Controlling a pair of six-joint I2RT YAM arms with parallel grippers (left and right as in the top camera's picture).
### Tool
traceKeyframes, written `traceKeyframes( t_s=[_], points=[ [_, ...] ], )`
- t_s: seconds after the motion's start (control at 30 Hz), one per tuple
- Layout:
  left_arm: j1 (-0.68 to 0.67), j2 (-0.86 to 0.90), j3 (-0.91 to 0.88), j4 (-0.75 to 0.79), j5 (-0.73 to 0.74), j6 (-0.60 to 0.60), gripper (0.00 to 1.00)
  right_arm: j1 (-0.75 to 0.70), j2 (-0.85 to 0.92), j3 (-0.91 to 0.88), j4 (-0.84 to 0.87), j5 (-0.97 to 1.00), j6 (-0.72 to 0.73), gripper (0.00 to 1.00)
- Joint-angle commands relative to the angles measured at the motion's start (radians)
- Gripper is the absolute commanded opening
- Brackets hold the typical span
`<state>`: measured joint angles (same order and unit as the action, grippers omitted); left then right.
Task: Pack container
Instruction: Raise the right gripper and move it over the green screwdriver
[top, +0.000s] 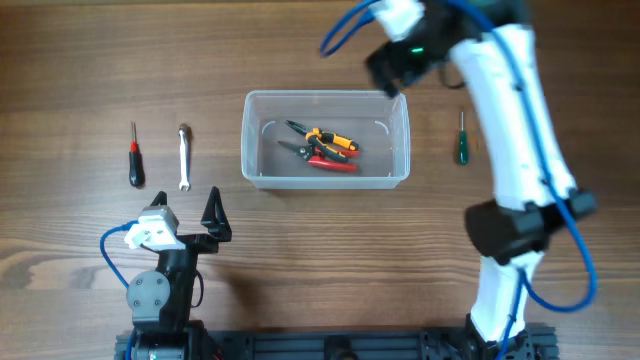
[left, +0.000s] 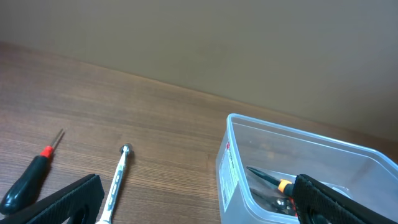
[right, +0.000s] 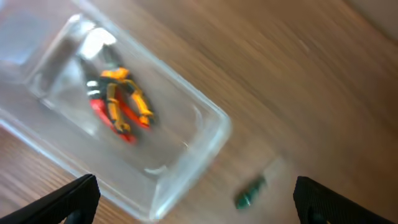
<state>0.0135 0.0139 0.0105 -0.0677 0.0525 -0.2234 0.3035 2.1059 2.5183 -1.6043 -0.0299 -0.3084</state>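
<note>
The clear container (top: 252, 140) stands mid-table and holds orange-handled pliers (top: 325, 137) and red-handled pliers (top: 322, 160). It also shows in the left wrist view (left: 231, 163) and the right wrist view (right: 205, 134). My right gripper (top: 385, 62) is open and empty, raised above the container's far right corner. A green screwdriver (top: 461, 140) lies right of the container and shows blurred in the right wrist view (right: 250, 192). My left gripper (top: 195, 215) is open and empty near the front left. A silver wrench (top: 184, 157) and a red-and-black screwdriver (top: 135, 158) lie left of the container.
The table is brown wood. The wrench (left: 115, 183) and the red-and-black screwdriver (left: 28, 180) lie just ahead of my left fingers. The arm bases stand at the front edge.
</note>
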Motion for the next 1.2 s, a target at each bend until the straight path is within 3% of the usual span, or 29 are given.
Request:
traceKeyframes(
  t_s=[0.0,0.17,0.43,0.8,1.17],
  points=[
    [0.006,-0.006,-0.005,-0.005,-0.002,-0.010,1.00,-0.092,-0.055,0.009,-0.004,0.060,0.235,1.00],
    [0.006,-0.006,-0.005,-0.005,-0.002,-0.010,1.00,-0.227,-0.121,-0.013,-0.004,-0.053,0.240,1.00],
    [0.006,-0.006,-0.005,-0.005,-0.002,-0.010,1.00,-0.384,-0.138,-0.255,0.021,-0.060,0.218,1.00],
    [0.006,-0.006,-0.005,-0.005,-0.002,-0.010,1.00,-0.383,-0.131,-0.698,0.253,-0.076,0.184,1.00],
    [0.006,-0.006,-0.005,-0.005,-0.002,-0.010,1.00,-0.383,-0.131,-0.970,0.501,-0.083,0.234,1.00]
  ],
)
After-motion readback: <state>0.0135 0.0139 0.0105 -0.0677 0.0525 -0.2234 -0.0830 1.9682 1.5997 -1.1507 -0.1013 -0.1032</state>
